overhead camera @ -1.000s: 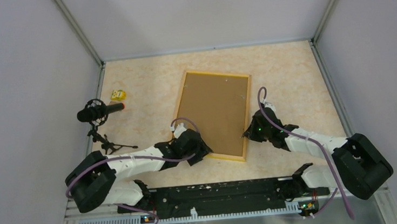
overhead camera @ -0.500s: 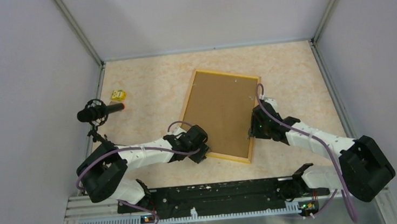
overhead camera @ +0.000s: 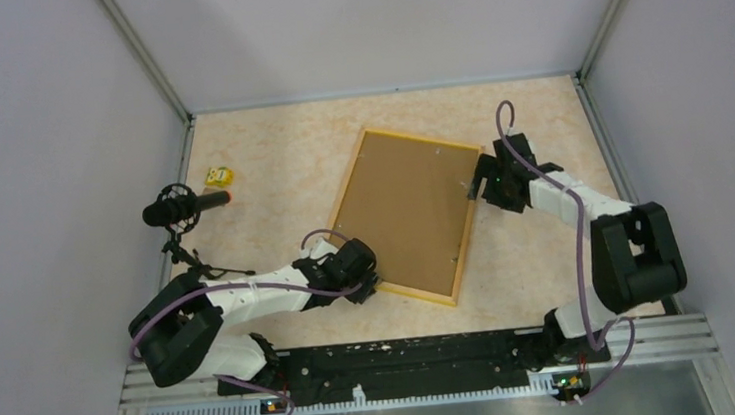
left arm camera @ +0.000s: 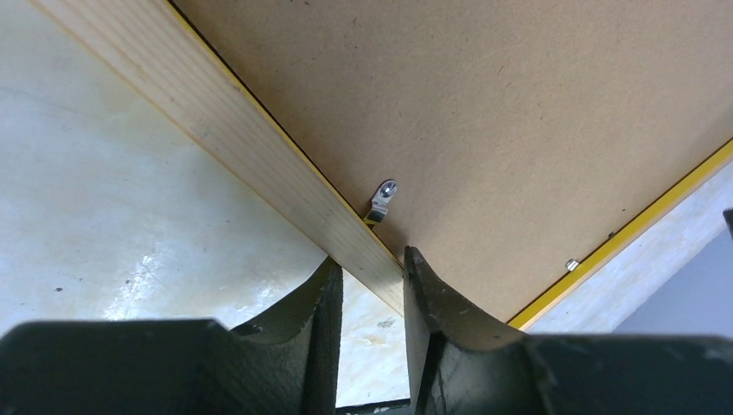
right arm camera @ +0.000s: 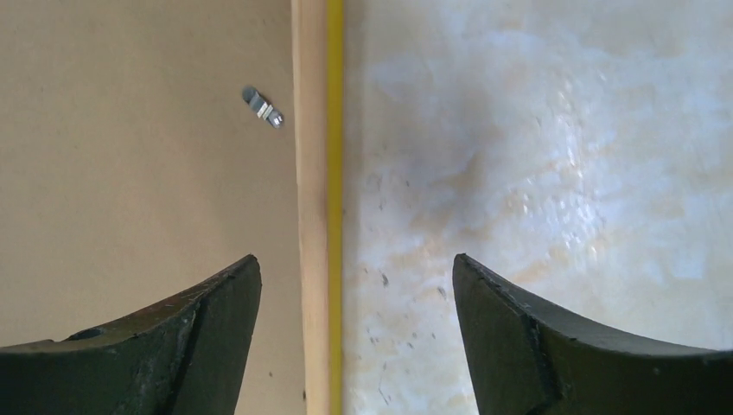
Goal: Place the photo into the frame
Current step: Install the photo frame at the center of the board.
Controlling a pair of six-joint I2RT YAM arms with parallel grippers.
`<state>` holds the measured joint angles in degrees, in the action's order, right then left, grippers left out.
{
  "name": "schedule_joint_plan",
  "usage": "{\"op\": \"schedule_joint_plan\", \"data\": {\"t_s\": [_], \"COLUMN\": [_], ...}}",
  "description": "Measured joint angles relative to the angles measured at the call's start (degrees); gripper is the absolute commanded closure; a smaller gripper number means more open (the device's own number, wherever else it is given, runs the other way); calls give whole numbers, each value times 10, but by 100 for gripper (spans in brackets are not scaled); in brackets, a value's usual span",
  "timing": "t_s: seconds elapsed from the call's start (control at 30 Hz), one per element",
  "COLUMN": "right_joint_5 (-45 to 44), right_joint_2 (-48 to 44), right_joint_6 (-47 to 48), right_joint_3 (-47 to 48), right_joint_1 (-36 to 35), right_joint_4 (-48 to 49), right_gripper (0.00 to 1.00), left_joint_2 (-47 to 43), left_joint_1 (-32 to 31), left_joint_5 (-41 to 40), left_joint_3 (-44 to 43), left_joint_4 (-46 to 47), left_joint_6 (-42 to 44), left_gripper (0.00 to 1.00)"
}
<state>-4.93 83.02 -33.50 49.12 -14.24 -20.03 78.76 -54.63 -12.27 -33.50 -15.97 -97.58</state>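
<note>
The frame (overhead camera: 348,179) lies face down on the table, its narrow yellow-orange border around a brown backing board (overhead camera: 409,209). The photo is hidden from view. My left gripper (overhead camera: 368,286) is at the frame's near left corner. In the left wrist view its jaws (left arm camera: 369,259) are shut on the wooden border (left arm camera: 216,117), one finger on each side, near a metal clip (left arm camera: 385,197). My right gripper (overhead camera: 482,182) hovers at the frame's right edge near the far corner. In the right wrist view it (right arm camera: 355,257) stands open over the border (right arm camera: 315,173), holding nothing.
A black microphone on a small tripod (overhead camera: 183,209) stands at the left of the table. A small yellow object (overhead camera: 218,175) lies beyond it. Grey walls close in the table on three sides. A second metal clip (right arm camera: 262,106) sits on the backing board.
The frame's far end has swung right. My right gripper opened and moved along the right edge toward the far corner. My left jaws narrowed onto the border.
</note>
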Motion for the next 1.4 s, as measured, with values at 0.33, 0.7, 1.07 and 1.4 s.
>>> {"op": "schedule_joint_plan", "data": {"t_s": [0.33,0.7,1.07,1.4], "right_joint_5": [50,10,-13,-35], "right_joint_2": [147,203,218,223], "right_joint_6": [72,86,85,68], "right_joint_3": [120,148,164,171], "right_joint_1": [9,9,1,-11], "right_joint_4": [17,26,31,29], "right_gripper": [30,44,46,66], "left_joint_2": [-5,-5,-2,-3], "left_joint_1": [0,0,0,0], "left_joint_5": [-4,-4,-4,-4], "left_joint_3": [6,6,6,6], "left_joint_4": [6,6,6,7], "left_joint_6": [0,0,0,0], "left_gripper": [72,70,70,69]}}
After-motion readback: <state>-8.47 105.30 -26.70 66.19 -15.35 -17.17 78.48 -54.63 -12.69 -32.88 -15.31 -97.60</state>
